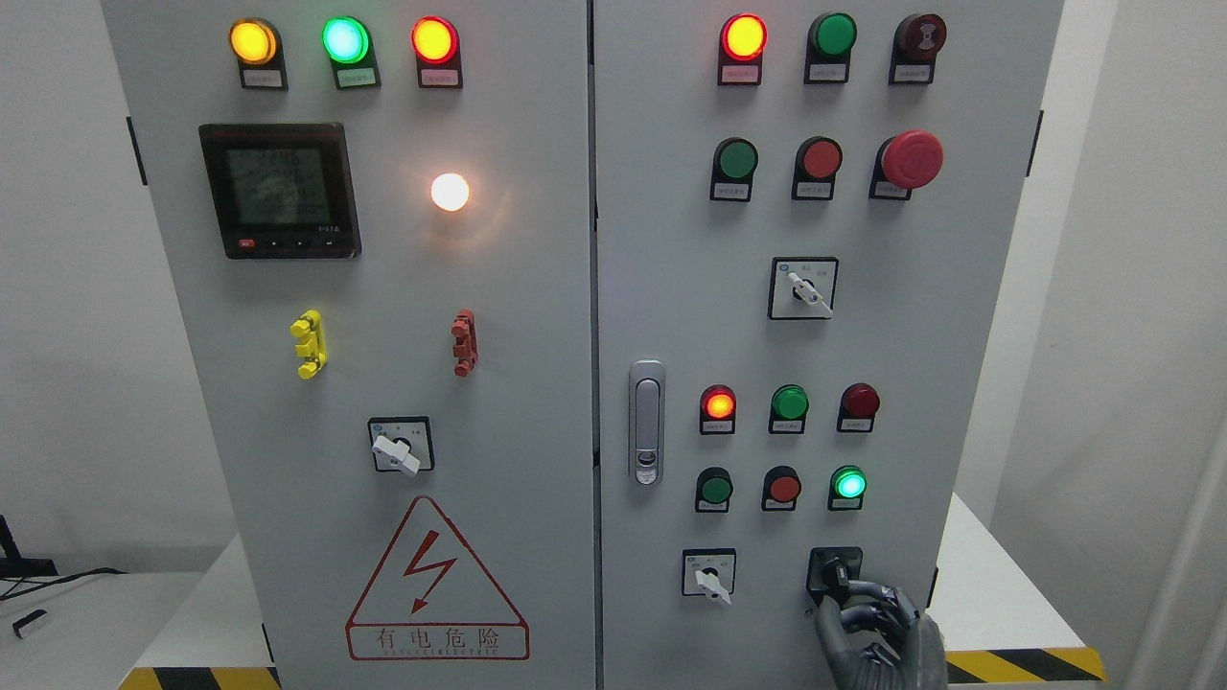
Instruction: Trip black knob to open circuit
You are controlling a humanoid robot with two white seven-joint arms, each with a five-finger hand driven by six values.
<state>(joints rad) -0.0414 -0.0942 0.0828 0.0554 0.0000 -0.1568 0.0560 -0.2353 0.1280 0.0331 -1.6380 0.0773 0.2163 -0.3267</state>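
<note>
Item 1, cabinet [537,383]: a grey two-door electrical panel filled the frame from top to bottom.

Item 2, right door [690,287]: it carried rows of pilot lamps and push buttons, with a red mushroom stop button [911,159] at upper right and a white selector switch [803,288] at mid-height.

Item 3, left door [288,383]: meter display [280,190] at upper left, lightning warning triangle [437,580] at the bottom.

Item 4, right hand [877,637]: it rose from the lower right edge, dark fingers curled and closing around the knob's lower end; I judged it a grasp, though the contact itself was partly hidden.

Item 5, black knob [836,575]: lower right of the frame, on a square black plate just right of the small white selector [709,573] in the bottom row. It looked small, dark and stubby, its lever pointing down toward the hand (detail hard to read against the black plate).

Step in hand, as I judged it: grip being set on the knob, turn not yet made. The next move would call for a firm pinch and a wrist rotation to throw the lever to its off position, without slipping off so short a handle.

Left hand: none showed.
</note>
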